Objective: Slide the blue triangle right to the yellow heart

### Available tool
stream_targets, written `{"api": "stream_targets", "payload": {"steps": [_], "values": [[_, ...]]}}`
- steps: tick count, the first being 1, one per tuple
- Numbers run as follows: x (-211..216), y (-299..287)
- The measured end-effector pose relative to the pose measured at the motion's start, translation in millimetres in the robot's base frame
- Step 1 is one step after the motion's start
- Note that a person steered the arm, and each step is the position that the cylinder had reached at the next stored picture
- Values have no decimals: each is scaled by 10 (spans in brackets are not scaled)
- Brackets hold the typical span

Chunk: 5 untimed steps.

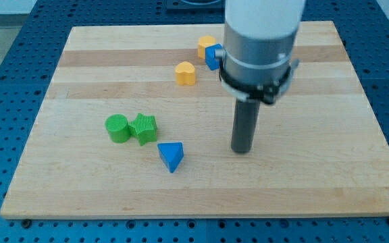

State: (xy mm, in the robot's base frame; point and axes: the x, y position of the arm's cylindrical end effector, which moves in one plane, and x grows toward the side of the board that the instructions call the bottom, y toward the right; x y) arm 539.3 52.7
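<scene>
1. While my tip (242, 150) rests on the wooden board (329, 169), bare and holding nothing, the blue triangle (171, 156) lies apart to its left.
2. The yellow heart (186, 72) sits well above the triangle, toward the view's top.
3. A green cylinder (118, 128) touches a green star (143, 127), just up-left of the triangle.
4. A yellow block (205, 46) and a blue block (214, 57) sit beside the arm

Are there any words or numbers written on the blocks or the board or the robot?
None: no word, number, label or sign can be read anywhere in this view.
The blue triangle, the yellow heart and the green blocks are plain.
The wooden board and my tip carry no marks.
</scene>
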Motion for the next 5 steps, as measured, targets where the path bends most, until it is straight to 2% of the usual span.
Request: {"api": "stream_targets", "payload": {"steps": [1,2,5], "values": [[244,-528],[181,-972],[282,-1526]]}}
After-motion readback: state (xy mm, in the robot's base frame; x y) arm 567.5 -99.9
